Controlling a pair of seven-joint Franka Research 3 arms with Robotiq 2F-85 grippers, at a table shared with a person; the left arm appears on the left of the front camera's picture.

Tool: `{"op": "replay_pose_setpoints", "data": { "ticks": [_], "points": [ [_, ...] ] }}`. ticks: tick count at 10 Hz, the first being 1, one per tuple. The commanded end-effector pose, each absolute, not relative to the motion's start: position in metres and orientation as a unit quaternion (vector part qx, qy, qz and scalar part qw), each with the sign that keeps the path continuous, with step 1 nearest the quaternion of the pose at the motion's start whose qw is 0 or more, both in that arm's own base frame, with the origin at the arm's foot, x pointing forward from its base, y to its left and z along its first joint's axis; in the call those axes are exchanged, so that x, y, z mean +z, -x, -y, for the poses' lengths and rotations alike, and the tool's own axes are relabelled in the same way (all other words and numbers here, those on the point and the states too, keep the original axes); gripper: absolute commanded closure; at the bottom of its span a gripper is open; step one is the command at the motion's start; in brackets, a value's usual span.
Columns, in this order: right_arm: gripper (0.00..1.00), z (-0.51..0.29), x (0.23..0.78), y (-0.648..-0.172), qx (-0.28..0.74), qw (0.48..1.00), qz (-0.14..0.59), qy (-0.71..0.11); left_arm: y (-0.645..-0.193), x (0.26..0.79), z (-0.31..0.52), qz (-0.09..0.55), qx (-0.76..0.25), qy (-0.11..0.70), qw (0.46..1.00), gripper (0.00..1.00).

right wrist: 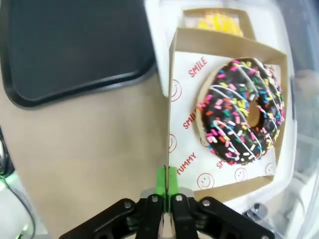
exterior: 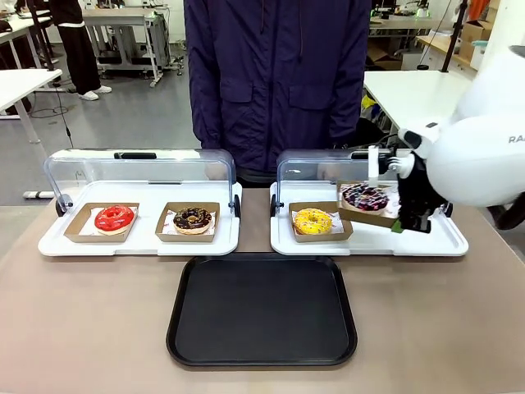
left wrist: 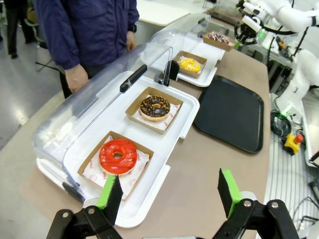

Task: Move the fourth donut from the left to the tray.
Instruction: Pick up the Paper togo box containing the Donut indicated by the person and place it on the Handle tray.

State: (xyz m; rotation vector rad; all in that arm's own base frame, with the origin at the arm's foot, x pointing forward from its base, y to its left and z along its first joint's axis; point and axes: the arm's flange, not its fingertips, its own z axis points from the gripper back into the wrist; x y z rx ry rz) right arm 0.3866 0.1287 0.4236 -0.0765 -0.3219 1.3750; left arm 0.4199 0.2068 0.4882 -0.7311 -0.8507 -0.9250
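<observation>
The right gripper (right wrist: pixel 167 181) pinches the rim of the cardboard holder (right wrist: pixel 224 50) — lifting the fourth donut (exterior: pixel 365 196) tilted above the right display tray (exterior: pixel 426 242), beyond the tray (exterior: pixel 262 309) — while the left gripper (left wrist: pixel 169 191) hangs spread.

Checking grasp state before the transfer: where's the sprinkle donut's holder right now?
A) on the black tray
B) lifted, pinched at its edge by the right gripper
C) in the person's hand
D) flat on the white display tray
B: the right gripper is shut on the edge of the cardboard holder, and in the front view the sprinkle donut rides tilted above the white display tray, not on the black tray.
</observation>
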Motion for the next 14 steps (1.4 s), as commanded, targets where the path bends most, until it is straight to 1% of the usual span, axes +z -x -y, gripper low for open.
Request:
{"op": "replay_pose_setpoints", "data": {
  "ticks": [1,2,6,9,14],
  "points": [
    [0.98,-0.155,0.408,-0.343,0.643,0.751,0.147,0.037,-0.419,0.490,-0.206,0.391,-0.424,0.337,0.744,0.00],
    [0.98,-0.174,0.403,-0.327,0.651,0.742,0.155,0.036,-0.419,0.490,-0.206,0.391,-0.424,0.337,0.744,0.00],
    [0.98,-0.250,0.368,-0.282,0.690,0.707,0.150,0.024,-0.419,0.490,-0.206,0.391,-0.424,0.337,0.744,0.00],
    [0.98,-0.293,0.341,-0.259,0.707,0.693,0.143,0.028,-0.419,0.490,-0.206,0.391,-0.424,0.337,0.744,0.00],
    [0.98,-0.314,0.311,-0.250,0.706,0.695,0.128,0.033,-0.419,0.490,-0.206,0.391,-0.424,0.337,0.744,0.00]
  ]
}}
